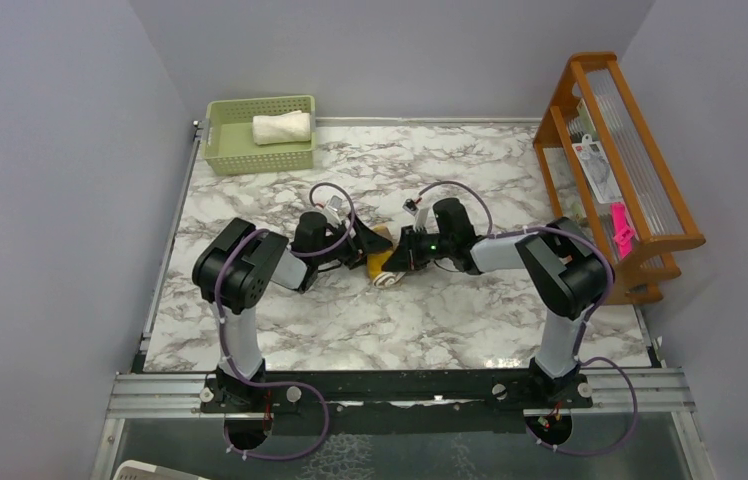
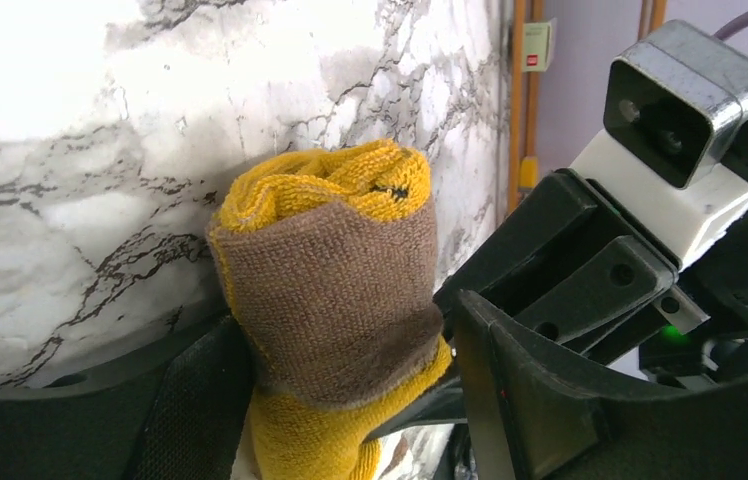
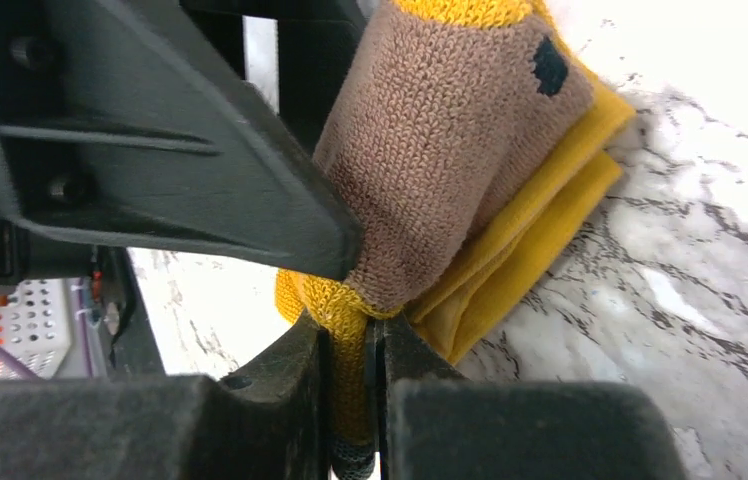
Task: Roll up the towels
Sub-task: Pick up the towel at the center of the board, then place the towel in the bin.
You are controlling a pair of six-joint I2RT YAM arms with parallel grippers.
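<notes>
The mustard-yellow towel (image 1: 382, 268) with its brown patch is bunched into a thick roll at the middle of the marble table. In the left wrist view the roll (image 2: 330, 290) stands between the fingers of my left gripper (image 2: 340, 400), which are still wide open. My right gripper (image 3: 350, 340) is pinched shut on a yellow edge of the same towel (image 3: 450, 150). The two grippers meet head-on, the left (image 1: 355, 250) and the right (image 1: 402, 258). The cream-white towel (image 1: 281, 128) lies rolled in the green basket.
The pale green basket (image 1: 225, 150) stands at the far left corner of the table. A wooden rack (image 1: 640, 200) with papers and a pink item stands along the right edge. Grey walls close in the table on three sides.
</notes>
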